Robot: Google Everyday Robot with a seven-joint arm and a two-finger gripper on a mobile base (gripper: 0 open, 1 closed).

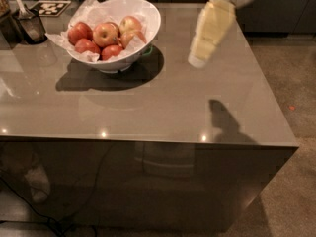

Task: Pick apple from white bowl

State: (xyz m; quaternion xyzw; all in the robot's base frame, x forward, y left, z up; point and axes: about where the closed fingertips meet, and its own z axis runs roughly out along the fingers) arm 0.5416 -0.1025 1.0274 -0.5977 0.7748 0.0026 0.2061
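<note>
The white bowl (146,19) stands at the back left of the grey table, lined with crumpled white paper and holding several apples. The apple (105,34), the largest, red with golden-yellow patches, lies in the middle of the pile. Smaller dark red apples (87,46) lie around it, and a paler one (130,23) lies behind it. My gripper (200,59) hangs above the table to the right of the bowl, well apart from it, pointing down and to the left with nothing in it.
A dark container with a utensil (27,23) and a black-and-white marker tag (52,8) sit at the back left. The glossy table (163,112) ends at the front and right; brown floor (291,98) lies beyond.
</note>
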